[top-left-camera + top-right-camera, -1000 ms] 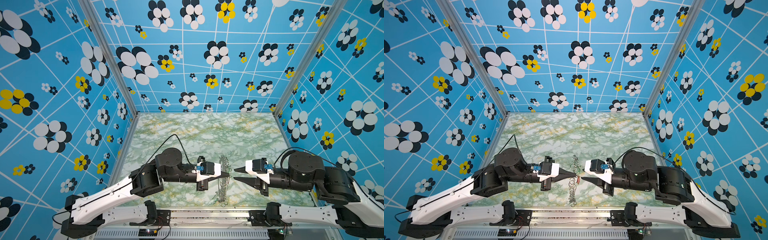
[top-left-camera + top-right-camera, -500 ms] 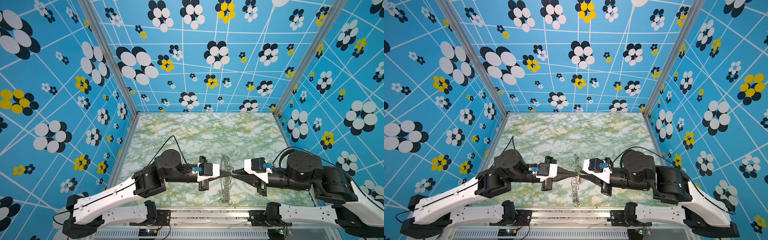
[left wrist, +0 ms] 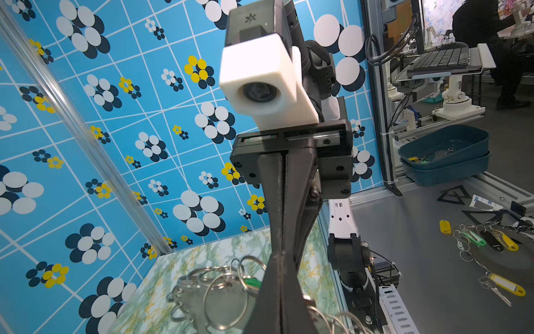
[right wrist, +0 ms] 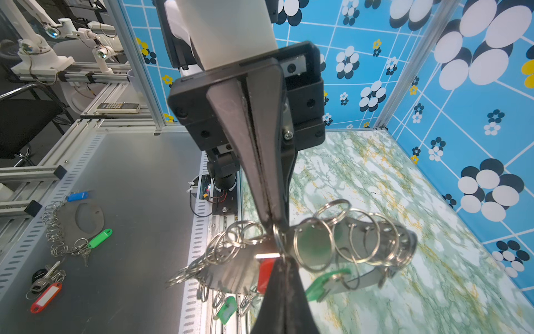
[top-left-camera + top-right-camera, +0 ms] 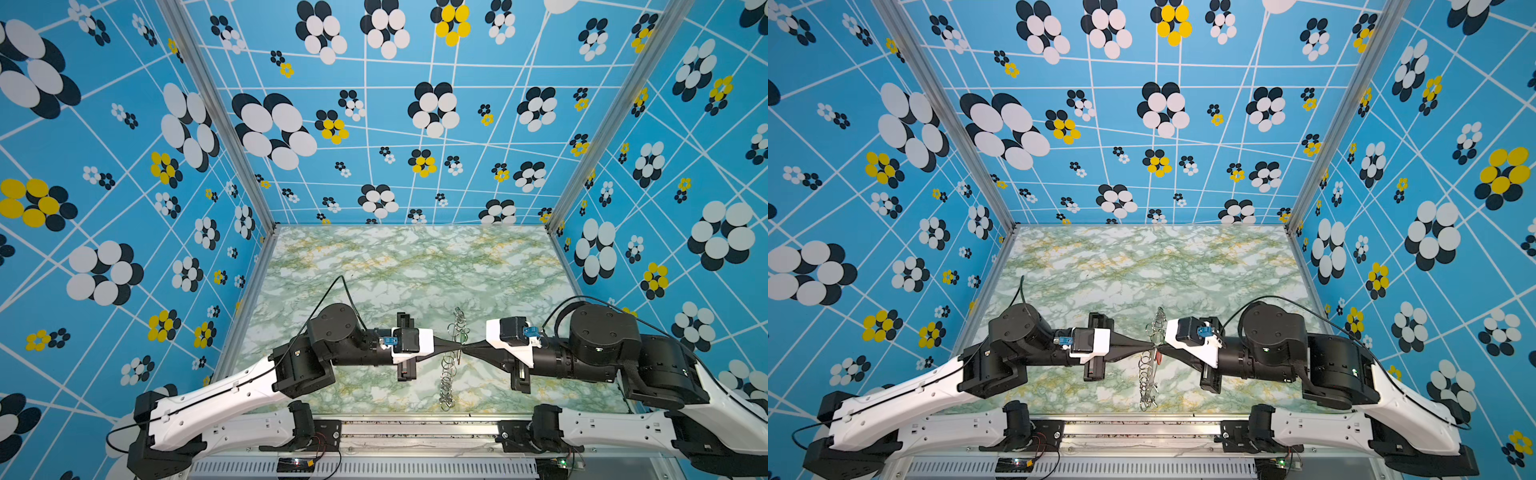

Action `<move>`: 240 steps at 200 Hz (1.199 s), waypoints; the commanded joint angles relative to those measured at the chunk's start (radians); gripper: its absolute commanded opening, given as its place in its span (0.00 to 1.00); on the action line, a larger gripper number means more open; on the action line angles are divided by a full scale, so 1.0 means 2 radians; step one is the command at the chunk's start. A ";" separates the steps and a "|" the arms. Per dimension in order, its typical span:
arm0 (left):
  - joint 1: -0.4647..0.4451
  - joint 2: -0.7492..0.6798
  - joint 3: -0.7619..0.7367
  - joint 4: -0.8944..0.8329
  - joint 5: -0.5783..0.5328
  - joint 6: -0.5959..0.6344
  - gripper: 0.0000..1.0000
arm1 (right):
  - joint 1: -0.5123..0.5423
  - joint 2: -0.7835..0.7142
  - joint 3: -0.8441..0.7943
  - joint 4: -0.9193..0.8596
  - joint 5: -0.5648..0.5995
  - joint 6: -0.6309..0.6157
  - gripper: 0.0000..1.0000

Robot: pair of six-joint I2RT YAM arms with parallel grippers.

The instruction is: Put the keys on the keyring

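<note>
Two grippers meet tip to tip over the green marbled table (image 5: 374, 270), which lies well below their fingers. The left gripper (image 5: 455, 345) reaches in with its fingers (image 4: 257, 150) pressed flat together. In the right wrist view their tips pinch one wire ring on the rim of the keyring (image 4: 237, 271).

The right gripper (image 5: 468, 348) points at it from the opposite side. Its fingers (image 4: 284, 303) are also pressed together, with the tips touching the same stretch of rim. Whether they grip a ring, the plate or nothing, I cannot tell.

The keyring hangs clear of the table between the two sets of fingertips and shows edge-on in both top views (image 5: 1147, 376). Its row of rings runs past the tips on both sides, the longer part toward the robot's base.

A red tag (image 4: 266, 273) hangs just beside the right fingertips, touching the plate. A green tag (image 4: 326, 282) hangs near them, farther along the plate on the side away from the base. A second green tag (image 4: 226, 308) shows on the base side of the tips; whether it hangs from a ring I cannot tell.
</note>
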 commanded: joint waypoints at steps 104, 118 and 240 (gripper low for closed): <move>0.027 0.001 -0.026 0.126 0.024 -0.050 0.00 | 0.000 -0.003 -0.046 0.060 -0.016 0.026 0.02; 0.031 -0.002 -0.032 0.130 0.026 -0.053 0.00 | -0.001 -0.007 -0.040 0.047 -0.006 0.026 0.08; 0.050 -0.004 -0.052 0.157 0.045 -0.080 0.00 | -0.001 -0.023 0.006 -0.001 0.034 0.004 0.26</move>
